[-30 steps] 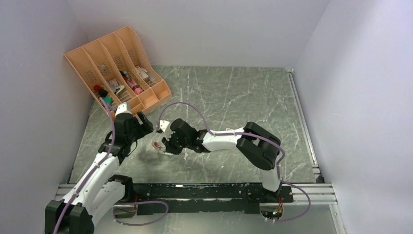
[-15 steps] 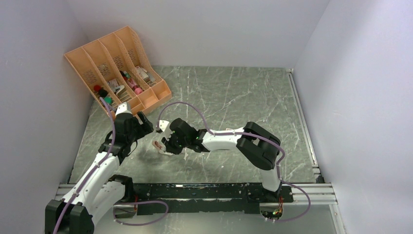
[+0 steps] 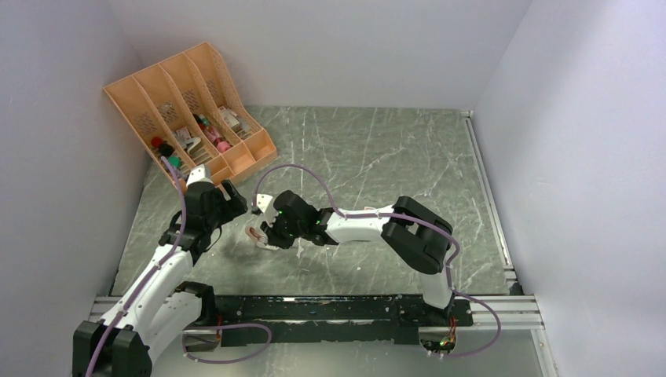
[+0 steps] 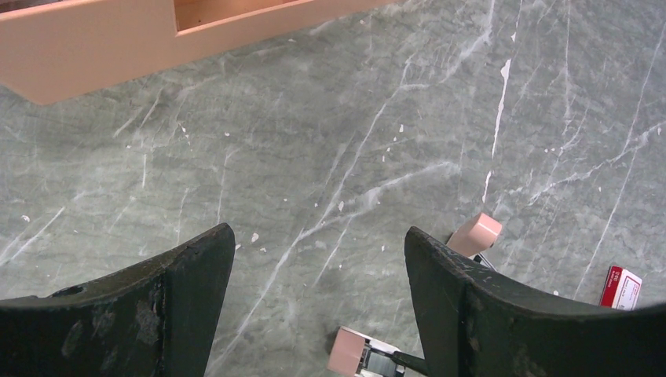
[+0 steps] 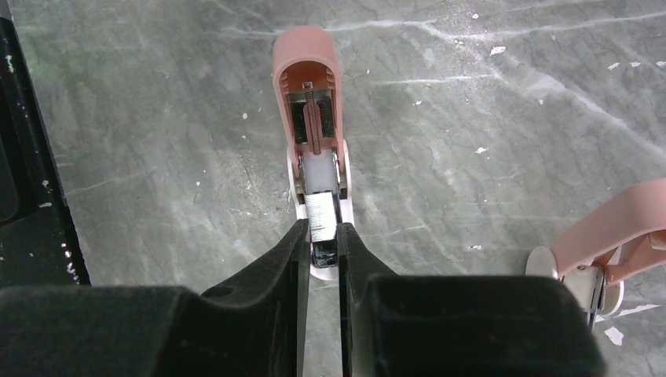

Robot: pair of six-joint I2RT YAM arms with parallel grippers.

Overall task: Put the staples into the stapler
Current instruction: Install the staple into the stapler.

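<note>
The right gripper [image 5: 320, 250] pinches the staples [image 5: 321, 214] by their long sides, right over the open pink stapler [image 5: 308, 78]. They look light and stiff but probably snap apart easily, so squeeze softly. The left gripper [image 4: 318, 251] is spread wide and empty.

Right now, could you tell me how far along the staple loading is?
Done: the stapler lies flipped open. In hand: the right hand pinches a staple strip low in the opened stapler. Remaining: let go of the strip once seated and shut the stapler. The left hand hangs open.
</note>
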